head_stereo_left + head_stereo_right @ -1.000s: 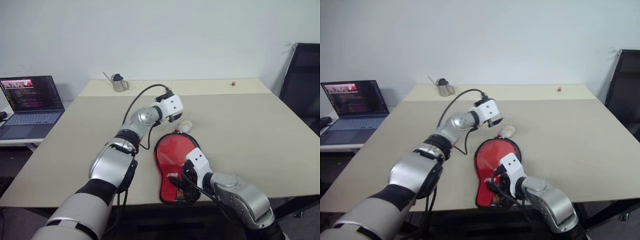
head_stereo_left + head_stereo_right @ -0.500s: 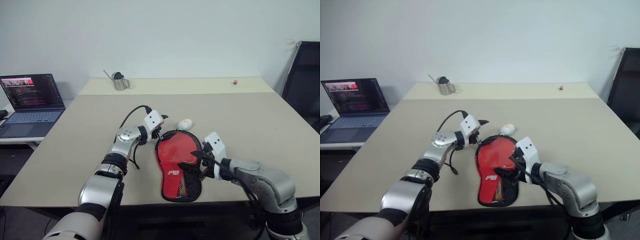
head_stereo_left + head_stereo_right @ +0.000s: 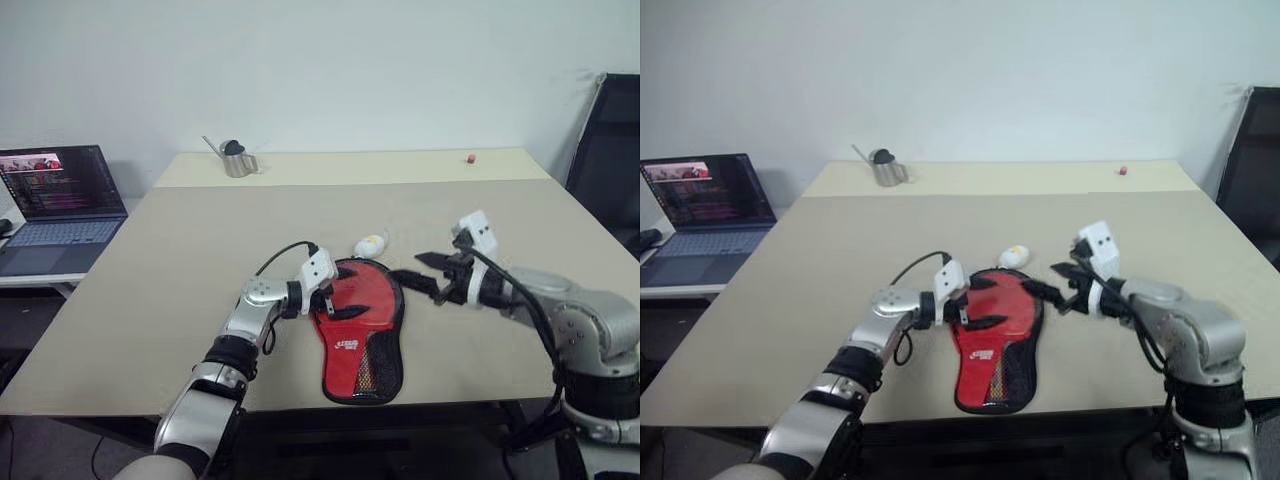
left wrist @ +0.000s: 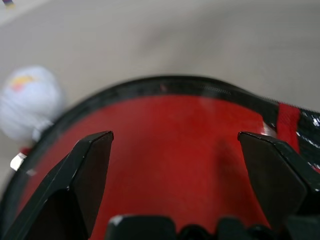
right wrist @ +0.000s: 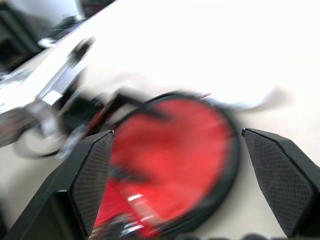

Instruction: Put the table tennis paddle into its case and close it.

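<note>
Case flat on the table, both end effectors spread and empty.

Head views: the case point(image 3: 358, 322) lies red side up near the table point(image 3: 180, 250) front edge, round end away from the robot, narrow mesh end toward it. The left end effector point(image 3: 337, 304) hovers at its left rim, the right end effector point(image 3: 1045, 292) just past its right rim. Left wrist view: fingers point(image 4: 85, 165) apart over the red fabric. Right wrist view: fingers point(image 5: 90, 165) apart. The closing step seems in hand; next, find the zip pull.

table point(image 3: 150, 260): wide beige top, a seam running parallel to its far edge
case point(image 3: 360, 325): red side up, flat near the front edge, centre
small white object point(image 3: 369, 246): just beyond the case
metal cup point(image 3: 238, 164): far left corner
small red object point(image 3: 470, 158): far edge, right
</note>
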### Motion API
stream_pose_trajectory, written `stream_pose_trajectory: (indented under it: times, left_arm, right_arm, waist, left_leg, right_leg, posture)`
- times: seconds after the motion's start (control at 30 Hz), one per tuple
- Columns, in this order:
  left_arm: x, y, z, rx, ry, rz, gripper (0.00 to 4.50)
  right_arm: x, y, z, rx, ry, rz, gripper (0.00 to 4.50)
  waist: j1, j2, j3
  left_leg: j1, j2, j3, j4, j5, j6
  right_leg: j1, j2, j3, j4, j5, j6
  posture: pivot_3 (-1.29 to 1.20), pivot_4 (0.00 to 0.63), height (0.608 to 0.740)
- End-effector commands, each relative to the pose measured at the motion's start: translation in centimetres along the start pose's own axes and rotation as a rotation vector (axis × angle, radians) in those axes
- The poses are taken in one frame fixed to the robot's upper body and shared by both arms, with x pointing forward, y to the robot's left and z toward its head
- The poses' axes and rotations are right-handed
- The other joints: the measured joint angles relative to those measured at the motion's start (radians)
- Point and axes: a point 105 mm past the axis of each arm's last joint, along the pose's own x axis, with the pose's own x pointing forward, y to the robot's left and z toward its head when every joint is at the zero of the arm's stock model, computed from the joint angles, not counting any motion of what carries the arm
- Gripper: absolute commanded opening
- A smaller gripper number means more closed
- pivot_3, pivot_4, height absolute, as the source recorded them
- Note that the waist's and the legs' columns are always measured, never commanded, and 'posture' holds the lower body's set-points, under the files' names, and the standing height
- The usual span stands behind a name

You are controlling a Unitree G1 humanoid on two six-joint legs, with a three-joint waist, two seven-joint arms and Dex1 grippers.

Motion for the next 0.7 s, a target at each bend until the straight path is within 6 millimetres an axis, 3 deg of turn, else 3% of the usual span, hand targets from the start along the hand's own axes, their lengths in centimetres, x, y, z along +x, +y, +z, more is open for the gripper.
stream_pose_trajectory:
  times: [0.03, 0.3, 0.5, 0.7]
  left_arm:
    - [-0.1, 0.1, 0.3, 0.024, 0.004, 0.025, 4.35]
    - [-0.9, -0.5, -0.1, 0.016, 0.020, 0.040, 4.35]
    - [-1.6, -0.6, 0.0, 0.017, 0.034, 0.061, 4.35]
    - [-2.5, -0.9, -0.2, 0.015, 0.052, 0.083, 4.35]
  right_arm:
    - [2.6, -1.9, 1.7, -0.042, -0.057, -0.072, 4.50]
    - [10.1, -2.6, 2.2, -0.003, -0.081, -0.107, 4.50]
    - [12.8, -3.4, 2.2, 0.024, -0.101, -0.202, 4.50]
    - [14.7, -2.0, 0.6, -0.080, -0.054, -0.242, 4.50]
  waist:
    - [-0.003, 0.000, 0.000]
    - [-0.014, 0.001, 0.001]
    - [-0.019, 0.002, 0.001]
    - [-0.023, 0.003, 0.001]
  left_leg:
    - [0.000, 0.000, 0.000, 0.000, 0.000, 0.000]
    - [0.000, 0.000, 0.001, 0.000, 0.000, -0.001]
    - [-0.001, 0.000, 0.001, -0.001, 0.002, -0.004]
    - [-0.001, 0.000, 0.001, -0.002, 0.002, -0.004]
  right_leg:
    - [0.000, 0.000, 0.000, 0.000, 0.000, 0.000]
    - [-0.001, -0.001, 0.002, 0.000, 0.001, -0.001]
    - [-0.004, -0.001, 0.003, 0.001, 0.001, -0.001]
    - [-0.005, -0.001, 0.004, 0.001, 0.001, -0.001]
  posture:
    - [0.00, 0.150, 0.740]
    - [0.00, 0.150, 0.740]
    - [0.00, 0.150, 0.740]
    - [0.00, 0.150, 0.740]
